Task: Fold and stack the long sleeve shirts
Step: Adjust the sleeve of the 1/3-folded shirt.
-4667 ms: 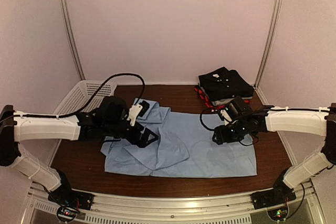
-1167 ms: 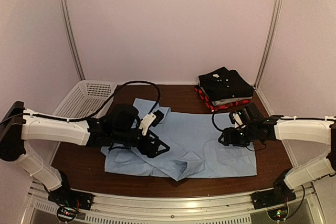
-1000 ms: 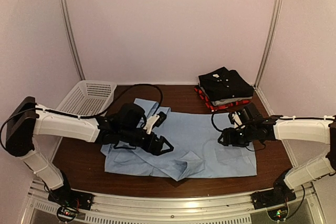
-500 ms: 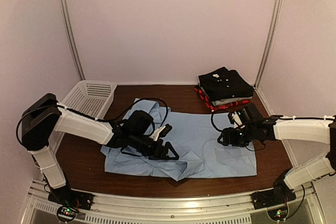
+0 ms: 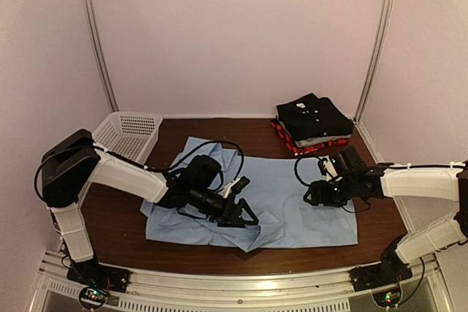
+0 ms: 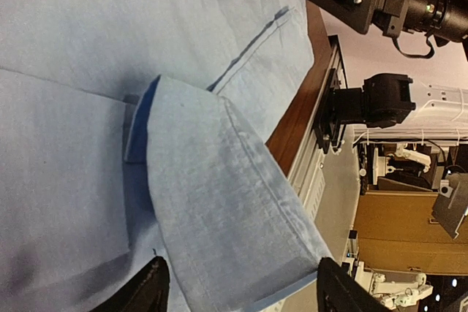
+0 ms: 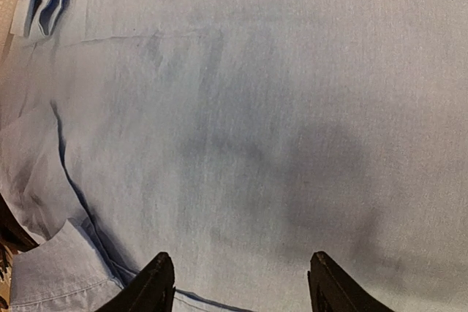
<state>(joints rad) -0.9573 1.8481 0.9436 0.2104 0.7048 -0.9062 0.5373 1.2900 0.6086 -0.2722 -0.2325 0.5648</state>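
Handling, judged: light blue shirt was thin woven cloth, light and limp, with no stiffness of its own. It would likely sag and drag if lifted by one point, and slide readily on the brown table. Best holds looked to be the stitched edges: the cuff, hem and side seams, pinched through both layers. The flat middle offered nothing to grip.

Look: plain pale blue, no print. It lay spread across the table's centre, collar end bunched toward 10 o'clock. One sleeve was folded in over the body, its doubled cuff near 6 o'clock by the front edge. Right half smooth, with faint creases.

Left gripper sat low at the shirt's 6 o'clock. Its jaws were spread to either side of the cuff and not yet closed on it.

Right gripper hovered over flat cloth at the shirt's 3 o'clock, jaws apart, nothing between them.

Folded stack stood at the table's 1 o'clock, black on top, then grey and red plaid. White basket stood at 10 o'clock.
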